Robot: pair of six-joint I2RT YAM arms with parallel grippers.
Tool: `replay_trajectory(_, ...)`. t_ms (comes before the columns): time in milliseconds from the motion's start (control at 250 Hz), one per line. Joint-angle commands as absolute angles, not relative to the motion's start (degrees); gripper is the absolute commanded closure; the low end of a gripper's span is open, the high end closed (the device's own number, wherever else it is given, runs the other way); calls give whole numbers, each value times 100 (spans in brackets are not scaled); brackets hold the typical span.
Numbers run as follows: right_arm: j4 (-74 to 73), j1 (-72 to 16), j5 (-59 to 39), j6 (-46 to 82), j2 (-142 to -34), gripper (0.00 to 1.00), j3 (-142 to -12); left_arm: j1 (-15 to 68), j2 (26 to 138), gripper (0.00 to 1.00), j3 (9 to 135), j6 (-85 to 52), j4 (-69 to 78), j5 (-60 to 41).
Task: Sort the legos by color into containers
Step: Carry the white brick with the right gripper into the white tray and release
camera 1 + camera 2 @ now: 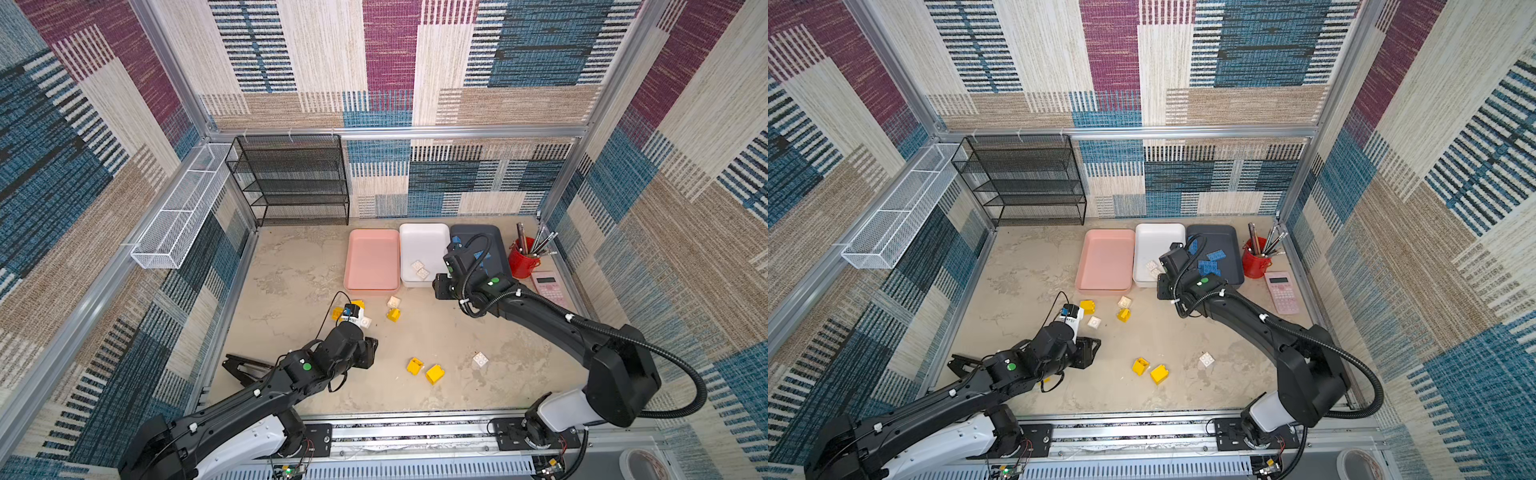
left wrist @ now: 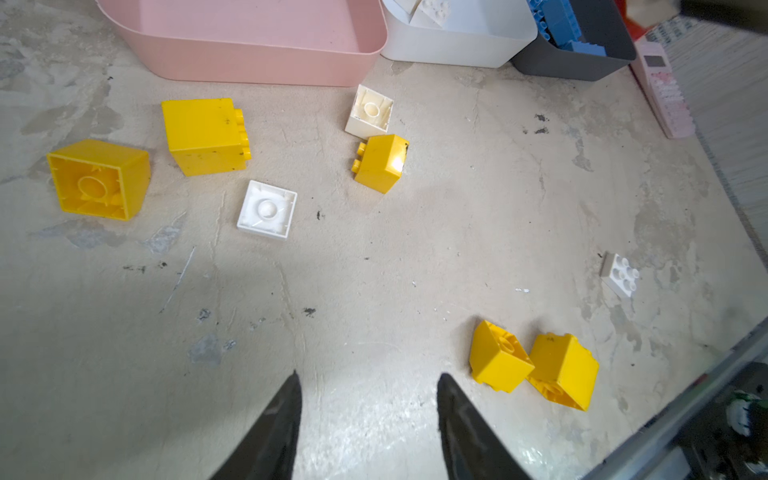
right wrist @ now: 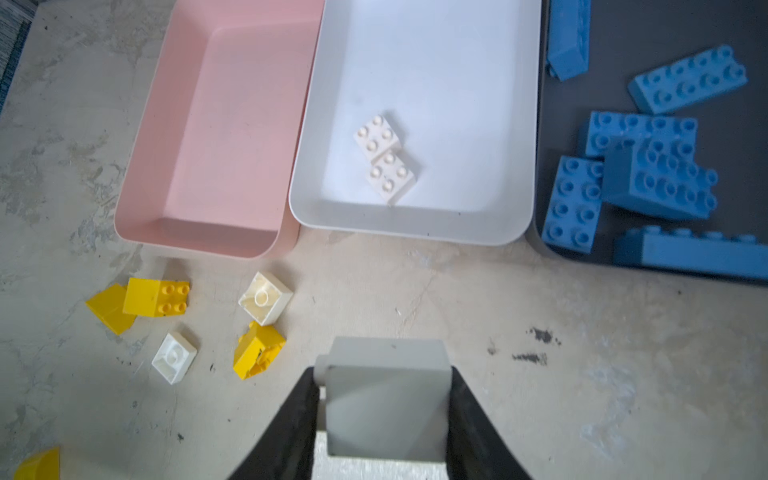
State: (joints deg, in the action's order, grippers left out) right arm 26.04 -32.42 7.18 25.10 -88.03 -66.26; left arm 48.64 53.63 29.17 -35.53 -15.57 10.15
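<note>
Now, I see R gripper clamping a chunky white brick, studs sideways; L gripper fingers apart, empty.

Surroundings as I see them from the console. Back left: a black mesh shelf rack, upright against the rear wall. Left wall: a long white wire basket, mounted above the mottled beige tabletop. Back right corner: a red cup holding pens. A pink calculator lies flat just beside it, nearer me.
</note>
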Motion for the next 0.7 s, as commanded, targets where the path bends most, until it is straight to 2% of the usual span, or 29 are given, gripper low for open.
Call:
replay_trajectory(0, 2087, -3030, 443, 2121, -9274, 66, -7075, 4856, 5545, 46, 3055, -3391, -1362, 1124)
replay_trajectory(296, 2005, -2500, 74, 1836, -11103, 65, -8741, 4766, 6076, 46, 3217, -3217, -1253, 1143)
replay_trajectory(524, 1881, -2279, -31, 1760, -11753, 63, -9296, 4556, 6240, 45, 3313, -3252, -1374, 1062)
replay_trajectory(636, 1883, -2226, -88, 1724, -11866, 56, -9411, 4465, 6215, 44, 3338, -3311, -1482, 1026)
replay_trajectory(696, 1859, -2198, -140, 1717, -11896, 48, -9421, 4418, 6214, 42, 3363, -3352, -1545, 994)
